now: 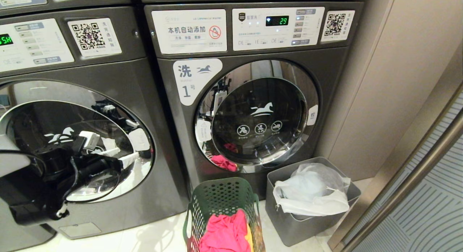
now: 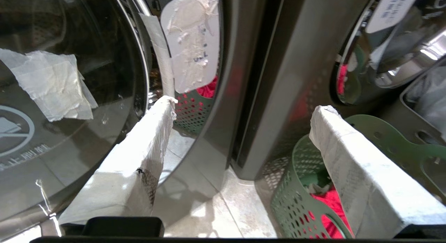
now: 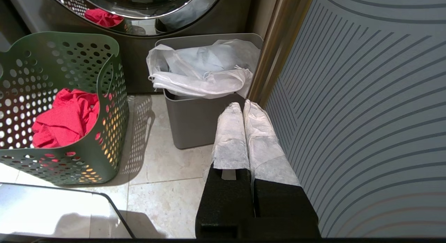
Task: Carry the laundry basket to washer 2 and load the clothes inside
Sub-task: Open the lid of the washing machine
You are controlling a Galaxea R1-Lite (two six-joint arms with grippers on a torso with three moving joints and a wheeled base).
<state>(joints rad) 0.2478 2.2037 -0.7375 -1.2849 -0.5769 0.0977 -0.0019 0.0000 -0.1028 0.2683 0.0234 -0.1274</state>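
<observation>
Holding pink-red clothes [image 1: 224,235], the laundry basket [image 1: 220,197] flanks the wide-spread left end effector [image 2: 242,108].

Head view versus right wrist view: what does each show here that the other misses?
Only the head view shows the control panels, the label numbered 1 on the right-hand washer, and the left gripper at the left-hand washer's door. Only the right wrist view shows the right gripper, shut, beside the striped panel. Both show the laundry basket with pink-red clothes and the grey bin.
</observation>
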